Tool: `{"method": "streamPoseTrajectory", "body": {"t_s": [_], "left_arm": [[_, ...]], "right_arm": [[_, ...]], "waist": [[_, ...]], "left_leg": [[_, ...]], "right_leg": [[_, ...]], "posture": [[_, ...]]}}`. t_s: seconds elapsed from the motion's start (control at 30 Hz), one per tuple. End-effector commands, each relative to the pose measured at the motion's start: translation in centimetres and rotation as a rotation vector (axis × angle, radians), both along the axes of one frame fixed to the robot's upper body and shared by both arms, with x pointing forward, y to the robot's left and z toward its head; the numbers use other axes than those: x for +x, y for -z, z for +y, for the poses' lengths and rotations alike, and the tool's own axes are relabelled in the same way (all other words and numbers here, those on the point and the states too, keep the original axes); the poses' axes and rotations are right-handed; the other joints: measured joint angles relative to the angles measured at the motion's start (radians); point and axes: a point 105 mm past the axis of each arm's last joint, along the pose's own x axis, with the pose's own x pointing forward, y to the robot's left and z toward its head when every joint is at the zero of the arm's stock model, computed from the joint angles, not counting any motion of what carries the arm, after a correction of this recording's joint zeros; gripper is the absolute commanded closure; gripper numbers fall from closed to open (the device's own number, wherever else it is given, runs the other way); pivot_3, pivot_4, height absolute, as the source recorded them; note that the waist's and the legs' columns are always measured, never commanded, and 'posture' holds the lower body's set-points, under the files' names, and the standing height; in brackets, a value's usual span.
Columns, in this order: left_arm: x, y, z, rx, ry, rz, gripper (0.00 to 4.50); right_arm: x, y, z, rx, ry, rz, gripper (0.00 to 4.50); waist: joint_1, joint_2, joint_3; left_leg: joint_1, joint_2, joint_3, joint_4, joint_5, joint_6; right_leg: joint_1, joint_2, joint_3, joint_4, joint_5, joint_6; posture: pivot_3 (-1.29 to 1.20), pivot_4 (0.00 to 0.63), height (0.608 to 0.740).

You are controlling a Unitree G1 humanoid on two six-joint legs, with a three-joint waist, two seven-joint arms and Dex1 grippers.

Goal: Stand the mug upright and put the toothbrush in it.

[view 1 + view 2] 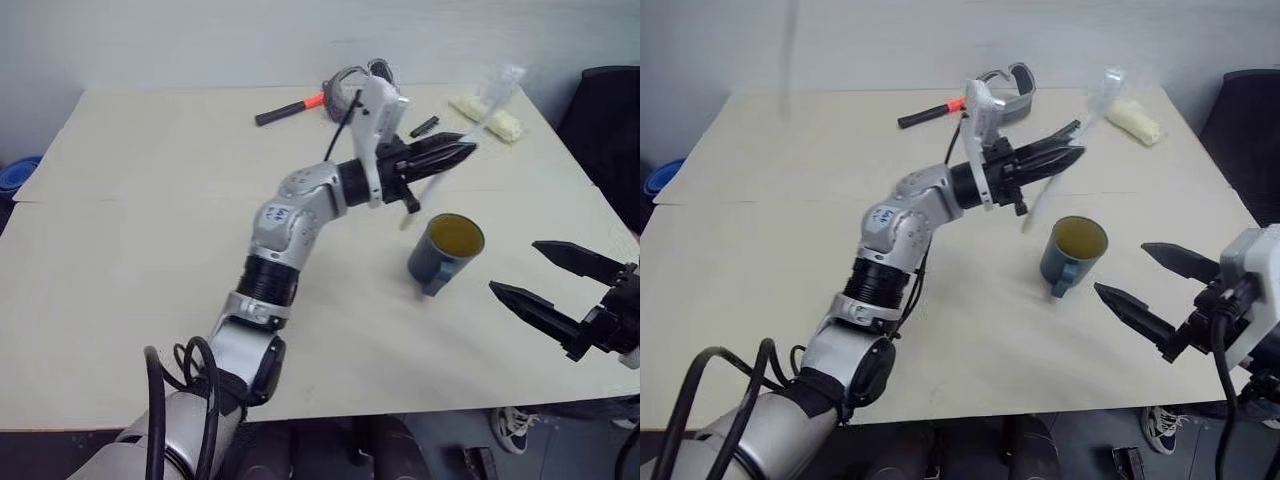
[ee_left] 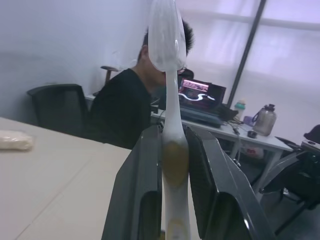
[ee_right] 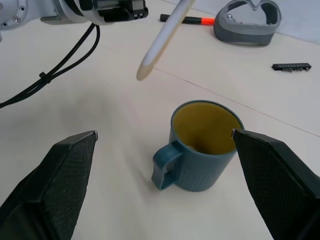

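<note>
Left hand [image 2: 170,200] gripping toothbrush [image 2: 167,45], face hidden

The mug [image 3: 202,150] looks smooth and a bit shiny, with ribbed sides. The toothbrush [image 2: 170,115] is glossy plastic, maybe see-through. The table [image 1: 150,250] is pale, matt wood.

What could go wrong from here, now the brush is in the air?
1. The left gripper pinches the toothbrush near mid-length, so its handle end hangs free beside the mug, not over the opening; lowering now might hit the rim or miss.
2. The mug stands free, and the open right gripper isn't touching it, so a bump could tip it.
3. The slim brush could pivot or slip between the fingers.
</note>
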Motion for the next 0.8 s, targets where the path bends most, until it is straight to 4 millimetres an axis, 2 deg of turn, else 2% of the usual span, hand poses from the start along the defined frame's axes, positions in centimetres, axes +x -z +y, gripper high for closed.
{"method": "streamPoseTrajectory", "body": {"t_s": [0.03,0.37,0.43,0.47,0.57,0.63,0.67,0.8], "left_arm": [[-0.9,-1.1,-1.5,-0.045,0.043,-0.082,4.06],[-0.5,0.6,-4.0,-0.095,0.039,-0.093,4.06],[-0.7,1.0,-4.2,-0.110,0.051,-0.096,3.33],[-0.7,1.1,-4.3,-0.110,0.052,-0.099,3.13],[-0.7,1.3,-4.3,-0.121,0.047,-0.102,2.16],[-0.6,1.2,-3.5,-0.121,0.056,-0.093,1.60],[-0.6,1.1,-3.1,-0.119,0.060,-0.092,1.60],[0.4,0.1,1.2,-0.126,-0.011,-0.102,1.60]], "right_arm": [[-0.5,-0.9,0.2,0.006,-0.001,-0.039,0.00],[-0.8,-1.2,1.2,0.028,-0.008,-0.048,0.00],[-0.7,-1.5,1.3,0.034,-0.013,-0.050,0.00],[-0.7,-1.5,1.4,0.036,-0.015,-0.050,0.00],[-0.4,-1.9,1.5,0.049,-0.025,-0.051,0.00],[-0.2,-1.8,1.5,0.054,-0.032,-0.043,0.00],[-0.1,-1.8,1.5,0.054,-0.033,-0.040,0.00],[0.9,-1.3,1.0,0.054,-0.037,-0.024,0.00]], "waist": [[-0.001,0.000,0.000],[-0.001,0.000,0.000],[-0.001,0.000,0.000],[-0.001,0.000,0.000],[-0.001,0.000,0.000],[-0.001,0.000,0.000],[-0.001,0.000,0.000],[-0.007,0.001,0.000]], "left_leg": [[0.000,0.000,0.000,0.000,0.000,0.000],[0.001,0.000,0.001,0.000,0.000,0.001],[0.000,0.000,0.001,0.000,-0.001,0.002],[0.000,0.000,0.001,0.000,-0.001,0.002],[-0.001,0.000,0.002,0.000,-0.001,0.003],[-0.002,0.000,0.002,0.000,-0.002,0.003],[-0.002,0.000,0.002,0.000,-0.002,0.004],[-0.002,0.000,0.003,0.000,-0.001,0.003]], "right_leg": [[0.000,0.000,0.001,0.000,0.000,0.000],[0.000,0.000,0.001,-0.002,0.001,0.000],[0.000,0.000,0.001,-0.003,0.001,0.000],[0.000,0.000,0.001,-0.004,0.001,0.001],[0.000,0.000,0.001,-0.003,0.003,0.002],[0.000,0.000,0.001,-0.004,0.004,0.003],[0.000,0.000,0.001,-0.005,0.004,0.003],[0.000,0.001,0.002,-0.006,0.005,0.004]], "posture": [[0.00,0.150,0.740],[0.00,0.150,0.740],[0.00,0.150,0.740],[0.00,0.150,0.740],[0.00,0.150,0.740],[0.00,0.150,0.740],[0.00,0.150,0.740],[0.00,0.150,0.740]]}}
